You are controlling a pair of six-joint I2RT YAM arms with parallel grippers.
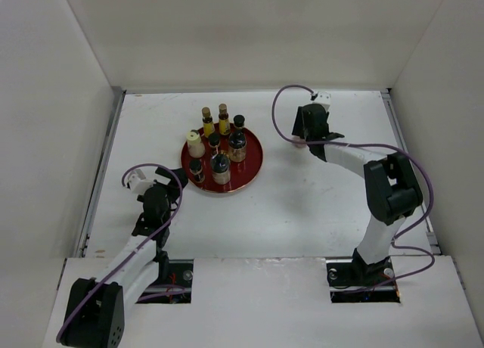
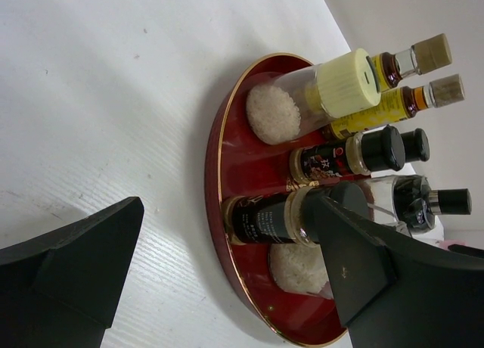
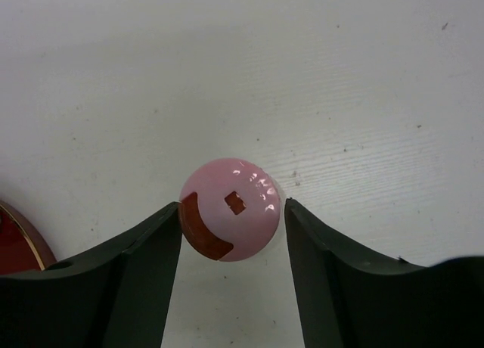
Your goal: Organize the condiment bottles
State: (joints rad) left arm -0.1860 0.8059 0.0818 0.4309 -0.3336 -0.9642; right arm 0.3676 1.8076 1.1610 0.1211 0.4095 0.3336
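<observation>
R hand (image 3: 232, 209) straddles the pink-capped bottle (image 3: 227, 221), upright on the bench (image 3: 227, 76) at 2 o'clock from the red tray (image 1: 248, 172). One finger touches the cap, the other sits just beside it; firm grip or not, can't tell. L hand (image 2: 227, 206) is released and empty at the tray's 8 o'clock. The other bottles (image 1: 220, 165) stand on the tray. Risks: the round glossy cap slips, or uneven contact tips the bottle. The tray's crowded, so neighbours may topple on placing.

Top camera looks down on the table (image 1: 302, 212); close wrist cameras both catch the tray (image 1: 251, 169).
</observation>
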